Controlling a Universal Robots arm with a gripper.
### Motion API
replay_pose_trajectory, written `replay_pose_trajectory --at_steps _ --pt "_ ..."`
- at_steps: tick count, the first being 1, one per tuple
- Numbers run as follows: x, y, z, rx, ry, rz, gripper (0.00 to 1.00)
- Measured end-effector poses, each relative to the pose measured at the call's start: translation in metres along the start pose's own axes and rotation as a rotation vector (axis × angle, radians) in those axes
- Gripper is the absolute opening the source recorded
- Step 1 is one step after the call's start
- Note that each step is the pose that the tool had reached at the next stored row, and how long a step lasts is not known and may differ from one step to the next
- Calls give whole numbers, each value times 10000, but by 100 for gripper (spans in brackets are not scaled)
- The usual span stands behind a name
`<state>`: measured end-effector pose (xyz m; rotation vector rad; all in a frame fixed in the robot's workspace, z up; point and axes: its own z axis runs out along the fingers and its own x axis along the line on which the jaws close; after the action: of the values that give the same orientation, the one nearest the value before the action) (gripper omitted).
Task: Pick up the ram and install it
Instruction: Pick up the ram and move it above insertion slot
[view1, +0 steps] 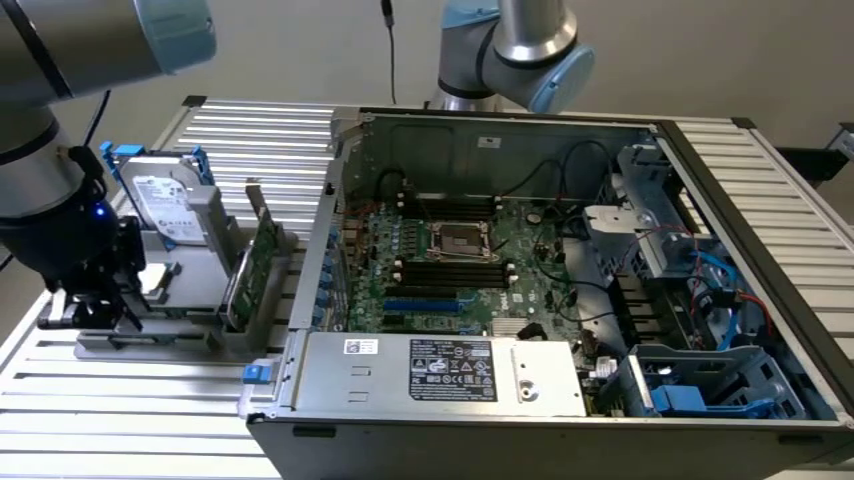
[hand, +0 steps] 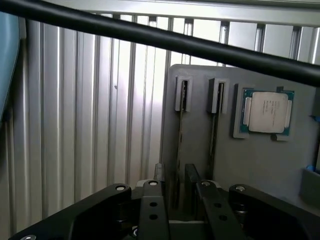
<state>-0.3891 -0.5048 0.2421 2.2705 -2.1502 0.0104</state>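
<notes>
Two ram sticks stand edge-on in slots of a grey holder; one ram lies nearer the holder's edge, the other beside it. My gripper is open just above the holder. Its fingers hang above the first stick without touching it. In the exterior view the gripper hangs low over the holder at the exterior view's left. The open computer case holds the motherboard, with black memory slots below the processor socket.
A processor chip sits in a recess of the holder. A silver hard drive with blue handles and a green expansion card stand upright on the holder. A black cable crosses the wrist view. Cables and drive cages fill the case's right.
</notes>
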Motion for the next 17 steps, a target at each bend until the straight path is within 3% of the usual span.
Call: replay_pose_trajectory --at_steps 17 --pt "-28 -3 310 -1 1 -5 30"
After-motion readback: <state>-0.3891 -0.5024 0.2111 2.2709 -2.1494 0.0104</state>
